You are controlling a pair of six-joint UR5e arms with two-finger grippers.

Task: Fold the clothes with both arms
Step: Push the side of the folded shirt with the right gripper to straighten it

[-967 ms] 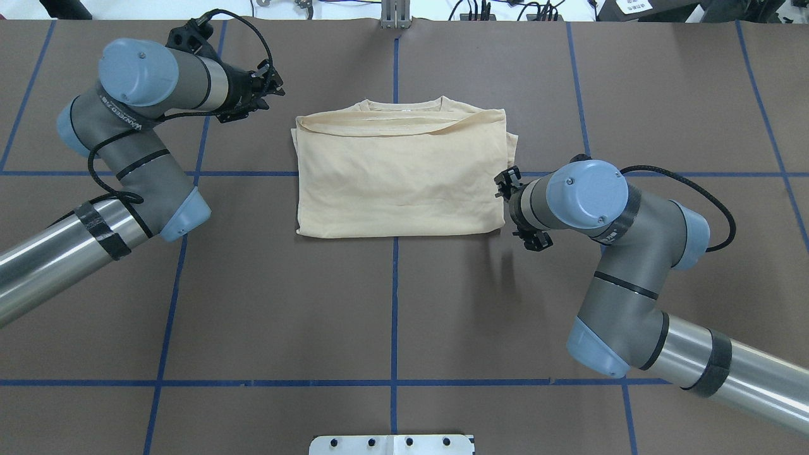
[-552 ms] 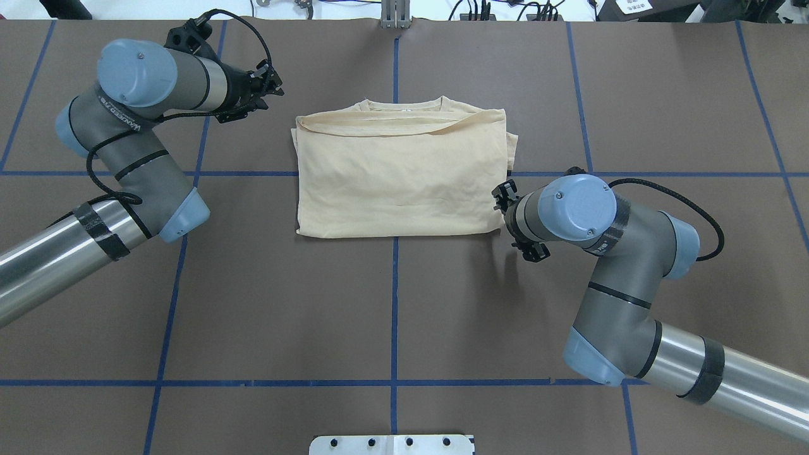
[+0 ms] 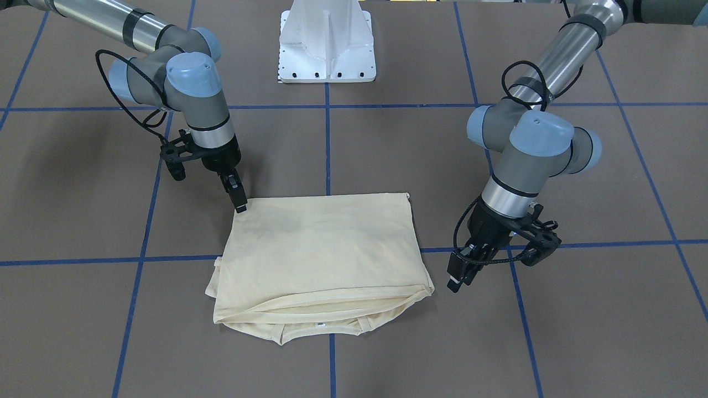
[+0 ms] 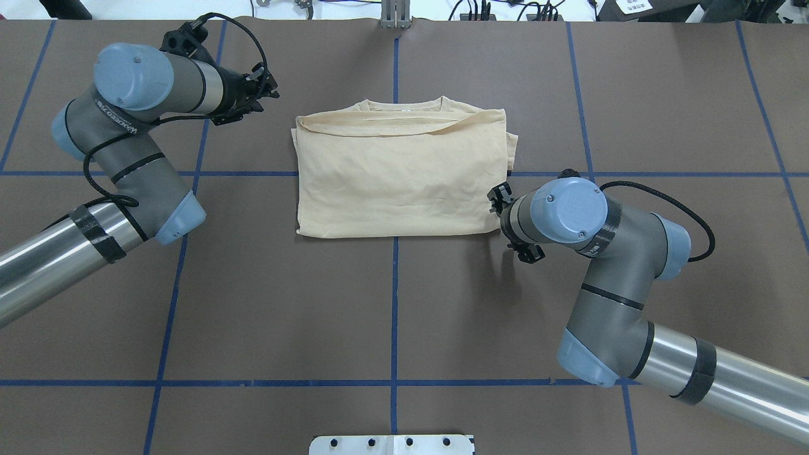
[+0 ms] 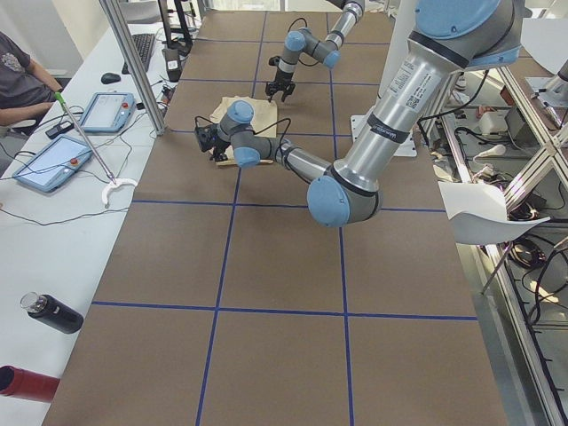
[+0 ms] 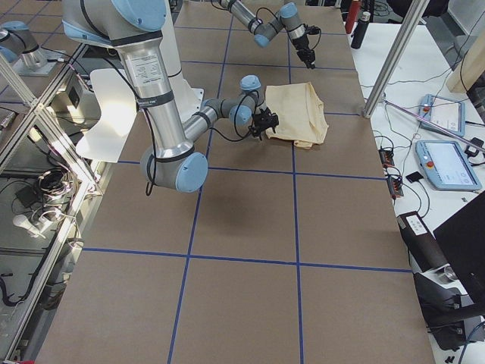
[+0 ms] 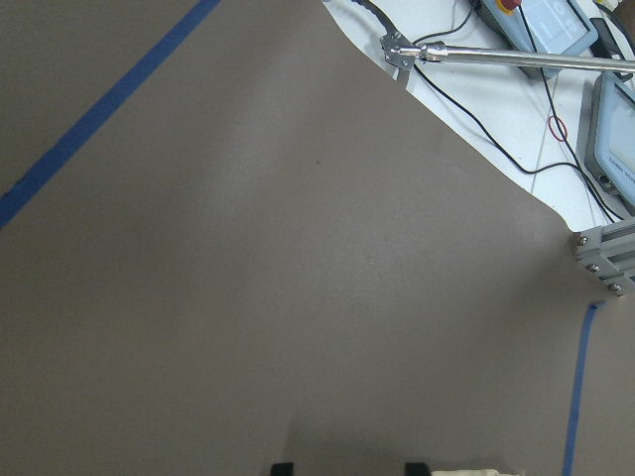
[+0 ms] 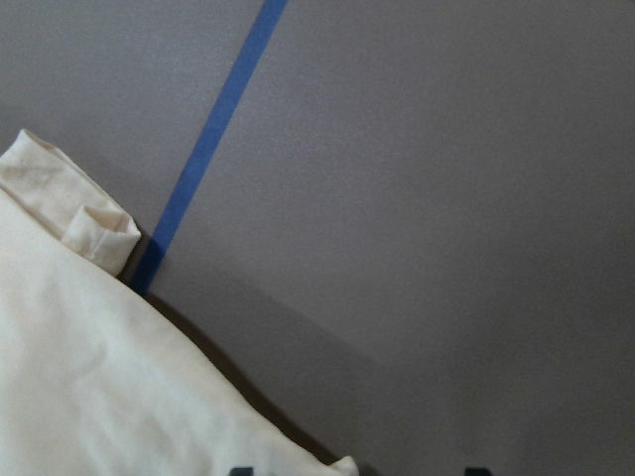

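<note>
Halfway folded, I'd say. Shirt [image 4: 398, 183] lies right at the right hand's [image 3: 239, 204] tips, just beside the left hand [image 3: 454, 282]. Both hands spread, empty. Next: pinch those side edges.

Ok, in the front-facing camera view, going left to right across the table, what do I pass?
right arm's tool → folded cream shirt → left arm's tool. The white pedestal is left out, since it sits within the shirt's span, farther back.
</note>
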